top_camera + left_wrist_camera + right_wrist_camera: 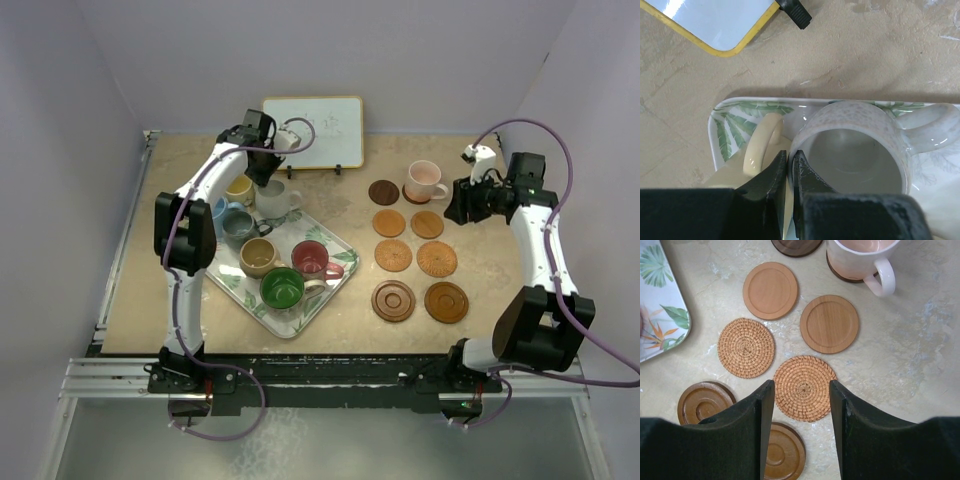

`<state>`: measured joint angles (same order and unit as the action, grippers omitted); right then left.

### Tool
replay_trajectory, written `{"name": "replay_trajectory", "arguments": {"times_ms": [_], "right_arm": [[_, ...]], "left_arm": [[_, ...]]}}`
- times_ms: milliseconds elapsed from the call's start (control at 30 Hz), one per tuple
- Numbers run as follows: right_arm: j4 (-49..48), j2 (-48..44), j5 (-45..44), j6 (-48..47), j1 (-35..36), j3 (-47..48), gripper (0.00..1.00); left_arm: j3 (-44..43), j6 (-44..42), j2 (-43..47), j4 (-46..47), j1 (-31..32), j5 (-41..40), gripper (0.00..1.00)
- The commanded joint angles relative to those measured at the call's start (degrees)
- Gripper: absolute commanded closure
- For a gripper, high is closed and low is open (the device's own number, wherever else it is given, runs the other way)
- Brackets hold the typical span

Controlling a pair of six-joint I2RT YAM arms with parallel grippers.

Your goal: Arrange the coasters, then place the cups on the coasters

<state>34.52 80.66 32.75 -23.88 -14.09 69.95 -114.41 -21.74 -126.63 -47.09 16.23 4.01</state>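
Several cups stand on the leaf-patterned tray (292, 330): yellow (240, 188), off-white (277, 201), light blue (220, 210), dark grey-blue (240, 226), tan (259, 257), red (312, 259) and green (282, 288). My left gripper (270, 180) (790, 164) is shut on the off-white cup's (855, 150) rim, one finger inside and one outside, beside the yellow cup's handle (760, 147). The coasters (393, 255) lie in two columns on the right. The pink cup (426, 180) (860, 260) sits on the top right one. My right gripper (455, 205) (801, 390) hangs open above a woven coaster (804, 385).
A yellow-framed whiteboard (312, 132) (715, 25) stands at the back, just behind the tray's far corner (720, 130). The tray's right edge (660, 315) lies close to the left column of coasters. Walls enclose the table on three sides.
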Motion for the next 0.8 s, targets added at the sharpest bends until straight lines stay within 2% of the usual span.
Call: {"name": "replay_trajectory", "arguments": {"times_ms": [0, 367, 767], "right_arm": [[1.25, 0.28, 1.61, 0.13, 0.46, 2.86, 0.50], [2.46, 1.98, 1.41, 0.77, 2.20, 6.02, 0.52], [2.40, 4.96, 1.49, 1.82, 9.42, 10.01, 0.53]], "left_arm": [[0.55, 0.47, 3.21, 5.72, 1.59, 1.70, 0.97], [2.12, 0.29, 8.12, 7.92, 3.45, 1.91, 0.97], [11.37, 1.40, 16.45, 16.45, 4.07, 5.96, 0.97]]}}
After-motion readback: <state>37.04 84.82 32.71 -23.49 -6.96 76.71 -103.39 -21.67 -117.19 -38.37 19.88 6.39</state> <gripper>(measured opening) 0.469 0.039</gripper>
